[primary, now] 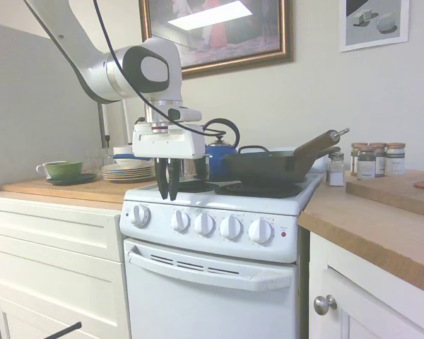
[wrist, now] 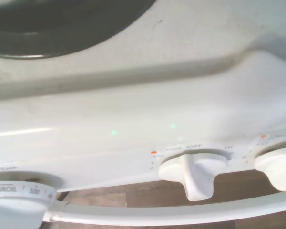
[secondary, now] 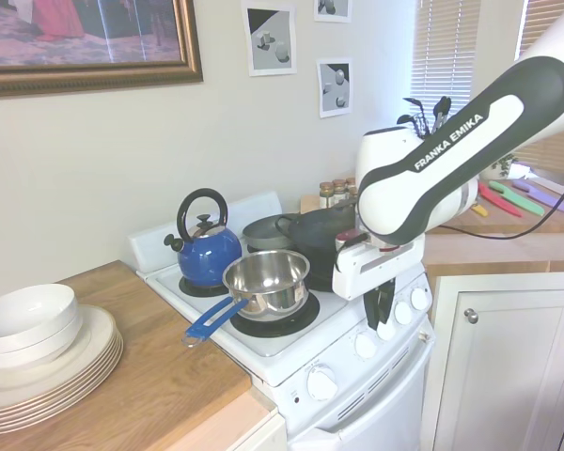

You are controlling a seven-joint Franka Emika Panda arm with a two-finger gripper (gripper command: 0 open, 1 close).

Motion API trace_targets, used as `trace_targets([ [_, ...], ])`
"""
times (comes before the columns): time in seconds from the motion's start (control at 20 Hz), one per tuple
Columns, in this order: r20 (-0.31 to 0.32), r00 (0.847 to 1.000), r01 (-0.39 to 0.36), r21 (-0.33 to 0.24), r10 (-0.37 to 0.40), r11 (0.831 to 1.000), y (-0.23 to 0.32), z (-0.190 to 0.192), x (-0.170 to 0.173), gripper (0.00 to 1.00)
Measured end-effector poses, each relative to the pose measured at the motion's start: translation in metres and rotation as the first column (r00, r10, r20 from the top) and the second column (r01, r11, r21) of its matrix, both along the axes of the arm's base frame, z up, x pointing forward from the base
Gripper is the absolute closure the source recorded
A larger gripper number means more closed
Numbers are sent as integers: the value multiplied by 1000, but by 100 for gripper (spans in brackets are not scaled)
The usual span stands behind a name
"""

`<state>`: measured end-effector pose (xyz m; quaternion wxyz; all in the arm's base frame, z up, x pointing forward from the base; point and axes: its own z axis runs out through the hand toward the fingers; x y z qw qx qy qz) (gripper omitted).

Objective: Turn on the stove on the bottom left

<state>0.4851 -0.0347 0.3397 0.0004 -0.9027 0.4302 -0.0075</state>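
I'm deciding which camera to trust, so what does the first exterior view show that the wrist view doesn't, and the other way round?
Only the first exterior view shows the gripper with fingers shut above the stove's front edge, plus the blue kettle, dark wok and spice jars. Only the wrist view shows knob print: OFF over one knob, BROIL and 500 on the oven dial. Both show the white knob row.

The stove [primary: 219, 261] is narrow and white, set between white cabinets under wood countertops. Black coil burners [primary: 258, 189] sit on top. Five round white knobs [primary: 204, 224] run in a row along its front panel, above the oven-door handle [primary: 208, 270].
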Motion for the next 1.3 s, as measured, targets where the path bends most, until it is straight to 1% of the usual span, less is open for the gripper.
trace_targets([
  [0.45, -14, 1000, -2, -11, 2, 1000, -6, -14, 1, 100],
  [0.9, -30, 999, -21, -17, 20, 1000, -1, -35, -2, 100],
  [1.3, -20, 999, -31, -22, 30, 999, 2, -36, 0, 100],
])
